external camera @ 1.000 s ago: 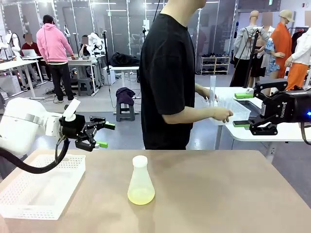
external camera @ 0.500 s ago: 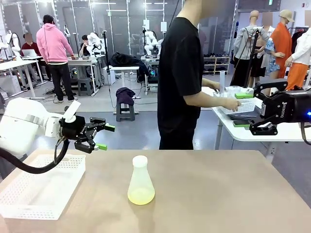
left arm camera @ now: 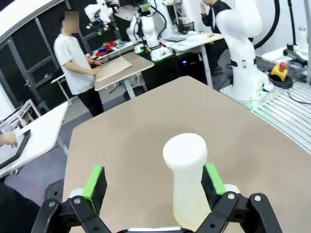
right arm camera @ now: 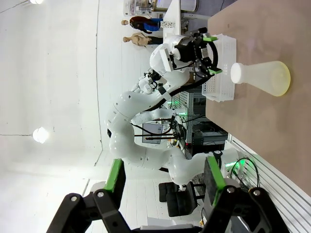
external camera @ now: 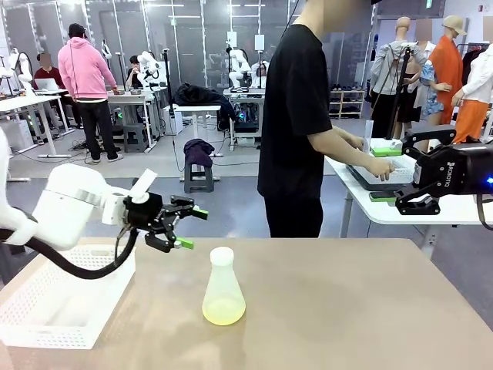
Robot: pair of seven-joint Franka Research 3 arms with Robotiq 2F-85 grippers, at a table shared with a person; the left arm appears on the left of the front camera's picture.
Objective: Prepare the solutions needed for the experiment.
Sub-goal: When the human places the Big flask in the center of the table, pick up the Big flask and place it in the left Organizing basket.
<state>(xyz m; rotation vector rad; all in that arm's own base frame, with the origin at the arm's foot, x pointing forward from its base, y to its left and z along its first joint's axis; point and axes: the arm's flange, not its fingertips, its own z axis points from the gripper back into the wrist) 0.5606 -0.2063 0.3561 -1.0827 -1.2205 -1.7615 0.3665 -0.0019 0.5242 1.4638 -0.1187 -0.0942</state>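
Near the middle of the tabletop [external camera: 347, 301] stands a capped conical flask [external camera: 223, 289], upright, with the solutions [external camera: 223, 311] as a shallow pale yellow pool at its bottom. The left tool [external camera: 189, 227] hovers just left of the flask's cap, jaws wide, holding nothing. The right tool [external camera: 390, 173] hangs off to the right, well apart, jaws spread and empty.

From my feed, one readable marking: "ROBOTIQ" in white letters, running sideways on the black body of the right gripper [external camera: 400, 173]; I read nothing else
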